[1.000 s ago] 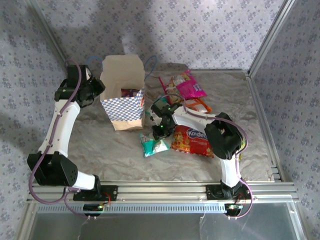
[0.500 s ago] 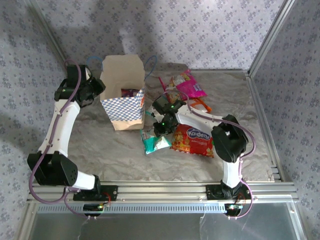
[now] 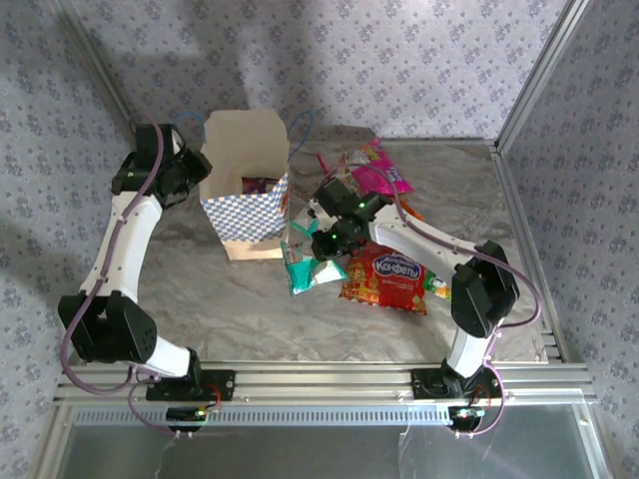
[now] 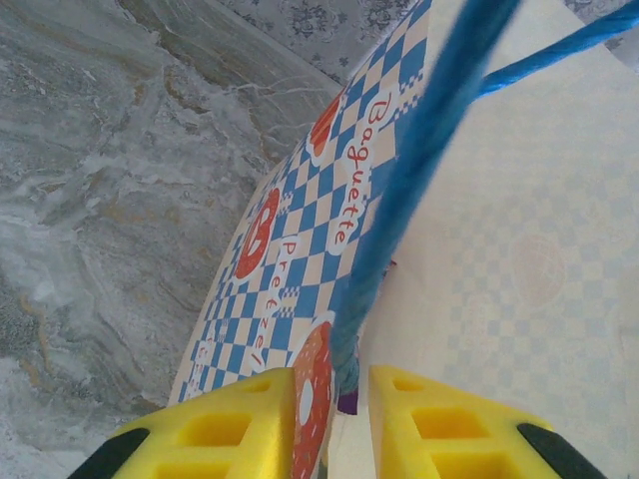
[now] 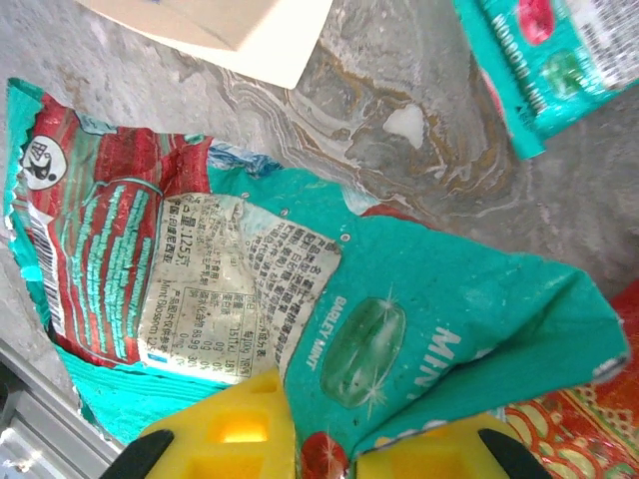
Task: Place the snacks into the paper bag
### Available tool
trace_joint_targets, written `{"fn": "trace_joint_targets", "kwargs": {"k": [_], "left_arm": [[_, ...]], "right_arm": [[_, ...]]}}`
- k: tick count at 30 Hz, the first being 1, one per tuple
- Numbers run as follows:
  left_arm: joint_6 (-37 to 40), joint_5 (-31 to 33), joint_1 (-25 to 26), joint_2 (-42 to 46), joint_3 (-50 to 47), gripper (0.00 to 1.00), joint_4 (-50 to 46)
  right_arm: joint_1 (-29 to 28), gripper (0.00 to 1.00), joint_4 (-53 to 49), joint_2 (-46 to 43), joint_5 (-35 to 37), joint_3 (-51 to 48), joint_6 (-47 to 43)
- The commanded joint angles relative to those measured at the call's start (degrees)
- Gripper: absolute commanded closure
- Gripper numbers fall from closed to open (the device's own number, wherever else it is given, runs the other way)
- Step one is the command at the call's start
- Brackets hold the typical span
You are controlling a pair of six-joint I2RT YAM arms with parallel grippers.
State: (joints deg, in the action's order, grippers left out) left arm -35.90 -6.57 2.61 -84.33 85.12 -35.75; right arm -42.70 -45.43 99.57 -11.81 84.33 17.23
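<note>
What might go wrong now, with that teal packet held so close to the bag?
The right gripper pinches the shiny teal packet by one edge, so it might slip out before reaching the paper bag. The packet hangs wide and crumpled; it may catch on the bag's rim and tip it, though the left gripper stands part open astride one wall.

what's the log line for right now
left claw: part open around paper bag rim | right claw: holding teal packet | packet not yet bagged
</note>
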Motion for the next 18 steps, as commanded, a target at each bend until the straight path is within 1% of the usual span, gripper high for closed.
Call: {"fn": "trace_joint_targets", "kwargs": {"k": [1, 10, 18], "left_arm": [[-0.97, -0.6, -0.73, -1.22, 2.51, 0.75, 2.3], [-3.36, -0.92, -1.61, -2.35, 1.71, 0.76, 4.87], [-5.45, -3.44, -2.58, -3.01, 1.37, 0.78, 7.47]], "right_arm": [[0.53, 1.0, -1.83, -4.49, 1.22, 2.67, -0.71], [1.12, 1.0, -3.87, -9.97, 4.41, 3.8, -1.45], [1.31, 1.0, -3.94, -12.77, 4.98, 4.96, -1.94]]}}
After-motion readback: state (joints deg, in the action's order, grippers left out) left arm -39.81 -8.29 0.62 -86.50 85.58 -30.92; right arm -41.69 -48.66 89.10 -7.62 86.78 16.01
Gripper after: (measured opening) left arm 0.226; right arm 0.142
